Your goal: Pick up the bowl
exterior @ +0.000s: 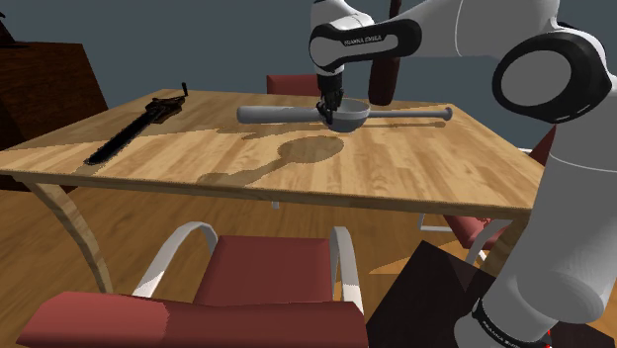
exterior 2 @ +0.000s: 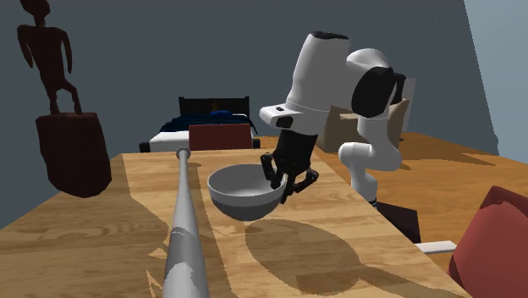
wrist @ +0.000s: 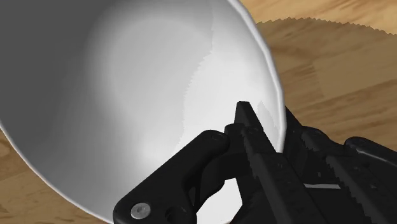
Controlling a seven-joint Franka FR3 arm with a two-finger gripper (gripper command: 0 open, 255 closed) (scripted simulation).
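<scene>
A grey-white bowl (exterior: pixel 348 119) (exterior 2: pixel 239 194) hangs a little above the wooden table (exterior: pixel 415 173) (exterior 2: pixel 355 245), and its round shadow lies on the boards below. My black gripper (exterior: pixel 328 107) (exterior 2: pixel 285 179) is shut on the bowl's rim, on the side nearest the arm. In the wrist view the bowl (wrist: pixel 140 83) tilts with its pale inside showing. The gripper (wrist: pixel 272 126) clasps the rim there, one finger inside the wall and one outside.
A long grey baseball bat (exterior: pixel 282 115) (exterior 2: pixel 181 233) lies on the table beside the bowl. A long black tool (exterior: pixel 131 132) lies near the shoulder view's left edge. Red chairs (exterior: pixel 252 287) stand around the table. A dark figure statue (exterior 2: pixel 61 127) stands beyond it.
</scene>
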